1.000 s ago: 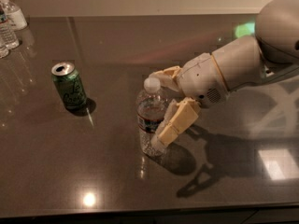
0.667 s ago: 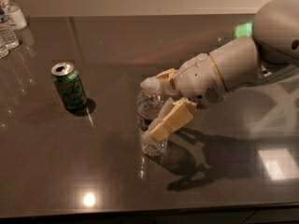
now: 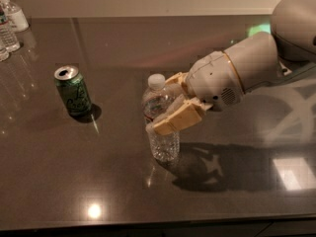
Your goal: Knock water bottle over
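Status: not done. Small clear ribbed plastic water bottle with white cap [image 3: 159, 113] stands base-down in the middle of the dark glossy tabletop [image 3: 49, 181]. It may lean slightly toward the green soda can [image 3: 73, 90], which is well off to its side, but that could be perspective. The white arm's tan two-finger gripper [image 3: 163, 105] is at the bottle with its fingers apart. The near finger [image 3: 178, 120] lies across the bottle's midsection, touching it; the far one sits behind the shoulder, below the cap. My read: straddling, not squeezing. Contact is made, tip-over remains. It likely needs a sideways push high up. Spare bottles [image 3: 10, 26] sit at the far corner, uninvolved.
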`<control>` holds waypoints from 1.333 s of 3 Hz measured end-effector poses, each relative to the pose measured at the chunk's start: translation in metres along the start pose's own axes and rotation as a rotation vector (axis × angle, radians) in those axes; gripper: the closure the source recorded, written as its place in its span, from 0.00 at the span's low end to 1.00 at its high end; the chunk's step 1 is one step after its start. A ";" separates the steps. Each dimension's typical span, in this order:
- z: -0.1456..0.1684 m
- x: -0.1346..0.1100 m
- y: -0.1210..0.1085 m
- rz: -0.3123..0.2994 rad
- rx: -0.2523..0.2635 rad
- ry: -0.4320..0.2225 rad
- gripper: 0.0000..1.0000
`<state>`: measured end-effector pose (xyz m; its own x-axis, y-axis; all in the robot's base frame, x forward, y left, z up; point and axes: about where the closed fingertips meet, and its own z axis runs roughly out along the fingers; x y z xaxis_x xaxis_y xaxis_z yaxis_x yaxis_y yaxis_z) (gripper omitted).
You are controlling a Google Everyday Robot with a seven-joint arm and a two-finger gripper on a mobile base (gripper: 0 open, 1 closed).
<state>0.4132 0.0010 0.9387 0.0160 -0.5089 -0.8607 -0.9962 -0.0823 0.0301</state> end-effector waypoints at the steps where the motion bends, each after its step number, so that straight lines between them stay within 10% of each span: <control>1: -0.015 -0.003 -0.012 -0.015 0.008 0.082 0.89; 4: -0.068 0.050 -0.042 0.077 0.043 0.646 1.00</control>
<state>0.4621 -0.0795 0.9293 -0.0206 -0.9259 -0.3773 -0.9989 0.0029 0.0476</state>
